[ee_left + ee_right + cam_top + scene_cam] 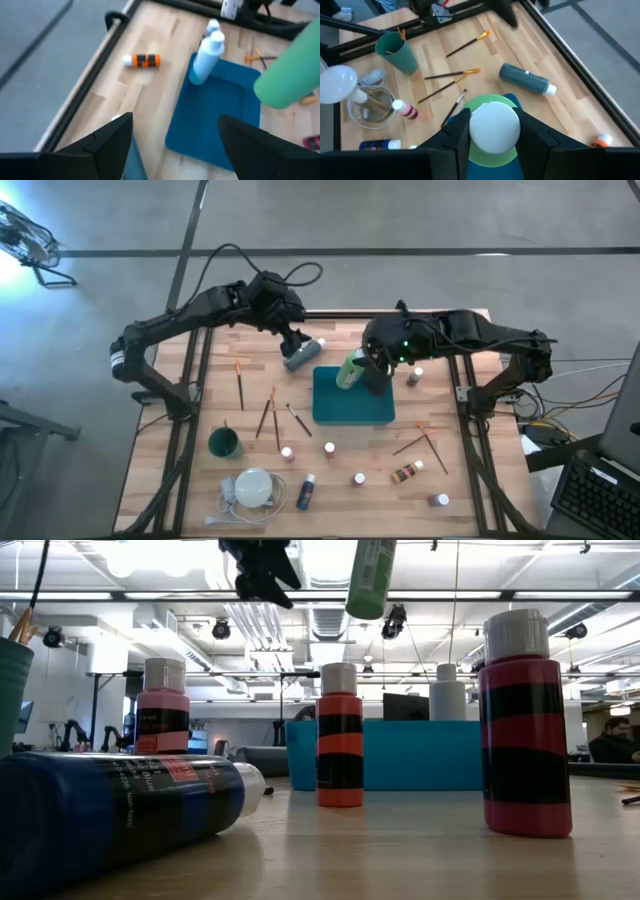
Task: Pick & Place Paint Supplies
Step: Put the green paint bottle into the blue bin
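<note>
My right gripper [368,370] is shut on a green paint bottle [351,368] above the teal tray [352,408]. In the low view the green bottle [370,576] hangs high over the tray [420,755]. My left gripper [294,340] is open and hovers over the table's far part, high above a grey-blue bottle [303,356] that lies on its side beside the tray's far left corner. In the left wrist view the open fingers frame the tray [215,115], with the green bottle [292,70] at the edge. Brushes [268,415] lie flat on the wood. My right gripper pinches the green bottle at its top, just under the white cap [495,125], one finger [457,132] on each side of the shoulder [476,156]. The fingers come from above, pointing down. The bottle hangs below them, cap up, slightly tilted, clear of the tray.
A green cup [224,443] holding a brush, a white disc with a cord [253,485], more brushes [425,442] and several small bottles [358,478] fill the near half. One bottle [413,377] stands right of the tray. An orange bottle [142,60] lies near the far edge.
</note>
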You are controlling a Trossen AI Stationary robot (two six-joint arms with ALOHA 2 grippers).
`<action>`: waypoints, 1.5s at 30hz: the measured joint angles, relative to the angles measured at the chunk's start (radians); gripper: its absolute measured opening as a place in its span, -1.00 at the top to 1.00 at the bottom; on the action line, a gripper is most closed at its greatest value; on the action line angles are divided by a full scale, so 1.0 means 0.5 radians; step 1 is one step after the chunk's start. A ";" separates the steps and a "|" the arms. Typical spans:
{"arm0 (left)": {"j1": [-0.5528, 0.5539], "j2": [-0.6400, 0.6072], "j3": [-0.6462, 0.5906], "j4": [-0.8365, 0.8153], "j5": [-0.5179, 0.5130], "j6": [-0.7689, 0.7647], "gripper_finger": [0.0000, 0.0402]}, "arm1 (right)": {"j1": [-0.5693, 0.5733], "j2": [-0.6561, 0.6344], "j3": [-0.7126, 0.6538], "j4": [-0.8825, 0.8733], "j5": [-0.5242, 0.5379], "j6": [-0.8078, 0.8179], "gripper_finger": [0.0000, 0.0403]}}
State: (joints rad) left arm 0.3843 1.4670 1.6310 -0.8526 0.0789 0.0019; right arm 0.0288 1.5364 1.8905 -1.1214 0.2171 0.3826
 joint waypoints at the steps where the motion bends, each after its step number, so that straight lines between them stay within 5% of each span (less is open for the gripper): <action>1: 0.000 -0.022 0.000 0.008 -0.026 0.000 -0.46 | 0.016 0.000 -0.014 -0.004 0.027 0.020 0.43; 21: 0.002 -0.264 -0.057 0.373 -0.335 -0.037 -0.45 | 0.158 -0.211 -0.809 0.047 0.441 0.683 0.43; 31: 0.002 -0.262 -0.057 0.381 -0.373 -0.011 -0.45 | 0.240 -0.486 -1.365 0.424 0.517 0.993 0.43; 45: 0.002 -0.261 -0.058 0.381 -0.424 -0.005 -0.45 | 0.249 -0.498 -1.646 0.453 0.522 1.107 0.43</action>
State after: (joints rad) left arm 0.3851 1.3365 1.6020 -0.6621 -0.1329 -0.0006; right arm 0.1532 1.2872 1.0675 -0.8951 0.4780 0.9359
